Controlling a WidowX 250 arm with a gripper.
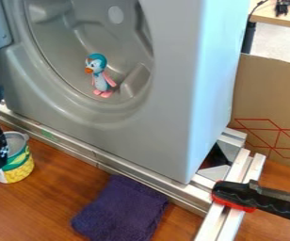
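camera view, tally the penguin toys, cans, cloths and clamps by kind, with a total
penguin toy: 1
can: 1
purple cloth: 1
black-and-red clamp: 1
total: 4

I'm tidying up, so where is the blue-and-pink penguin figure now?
In the camera view, the blue-and-pink penguin figure is upper left of centre, inside the round recess of the grey appliance, above the dark purple cloth in the picture.
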